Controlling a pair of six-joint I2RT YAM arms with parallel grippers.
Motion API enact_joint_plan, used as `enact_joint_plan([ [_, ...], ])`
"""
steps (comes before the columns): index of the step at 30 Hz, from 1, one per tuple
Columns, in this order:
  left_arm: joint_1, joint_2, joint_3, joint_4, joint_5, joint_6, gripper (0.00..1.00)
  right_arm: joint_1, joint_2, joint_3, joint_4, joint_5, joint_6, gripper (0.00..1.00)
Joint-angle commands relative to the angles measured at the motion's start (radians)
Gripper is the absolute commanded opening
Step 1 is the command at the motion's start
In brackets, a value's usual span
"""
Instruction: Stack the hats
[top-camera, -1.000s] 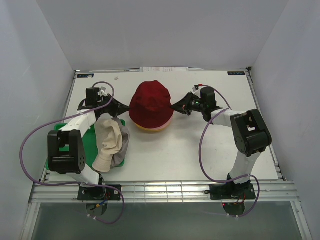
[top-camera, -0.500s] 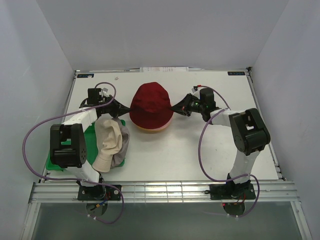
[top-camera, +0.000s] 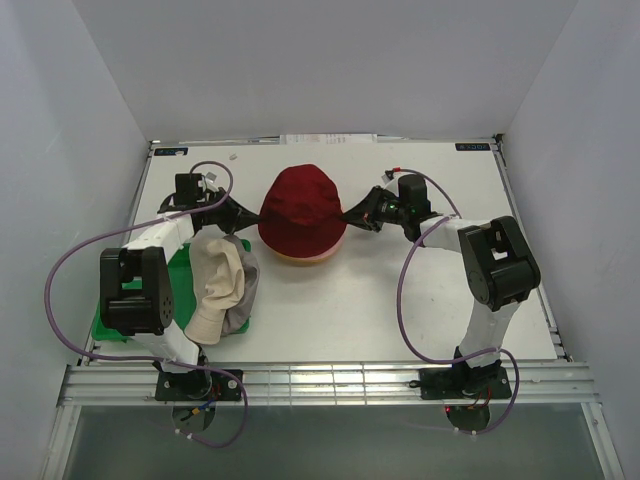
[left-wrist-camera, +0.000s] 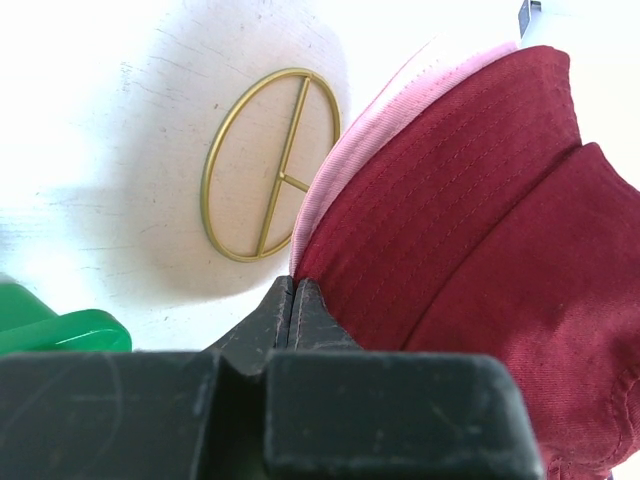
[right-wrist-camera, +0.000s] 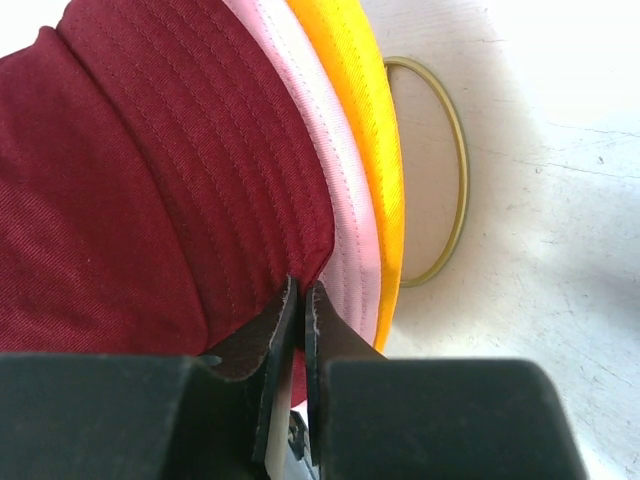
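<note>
We see a dark red hat (top-camera: 302, 208) with parallel rows of matching stitching round its brim. Below it show the stitched brims of a pink hat (right-wrist-camera: 345, 250) and a yellow-orange hat (right-wrist-camera: 375, 150). Near the left edge of the white, faintly scuffed tabletop (top-camera: 340, 310) we find a cream hat (top-camera: 215, 275), a grey hat (top-camera: 246, 296) and a bright green tray (top-camera: 181, 268). The wire stand (left-wrist-camera: 270, 165) is gold. The left pincer (left-wrist-camera: 292, 288) and the right pincer (right-wrist-camera: 302, 290) are black.
</note>
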Motion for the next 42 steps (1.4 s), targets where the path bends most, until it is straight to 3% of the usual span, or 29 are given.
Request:
enact_joint_plan([
  [1,0.019,0.013,0.019,-0.069,-0.114,0.068,0.00,-0.002,0.022,-0.006,-0.153,0.032,-0.086,0.09],
  [4,0.021,0.009,0.044,-0.096,-0.106,0.091,0.00,-0.002,0.012,0.026,-0.174,0.033,-0.092,0.14],
  [9,0.019,-0.016,0.085,-0.127,-0.112,0.131,0.32,-0.002,-0.006,0.060,-0.209,0.033,-0.100,0.21],
  [12,0.019,-0.028,0.110,-0.149,-0.117,0.150,0.44,-0.002,-0.021,0.074,-0.219,0.033,-0.103,0.28],
  [19,0.021,-0.067,0.191,-0.189,-0.125,0.183,0.60,-0.002,-0.060,0.103,-0.252,0.030,-0.109,0.39],
  [25,0.022,-0.120,0.289,-0.279,-0.196,0.237,0.66,-0.014,-0.104,0.117,-0.291,0.030,-0.115,0.44],
  [33,0.024,-0.264,0.364,-0.431,-0.428,0.306,0.68,-0.062,-0.175,0.060,-0.305,0.009,-0.135,0.57],
  [42,0.024,-0.497,0.254,-0.587,-0.556,0.300,0.69,-0.060,-0.279,-0.024,-0.298,-0.011,-0.165,0.57],
])
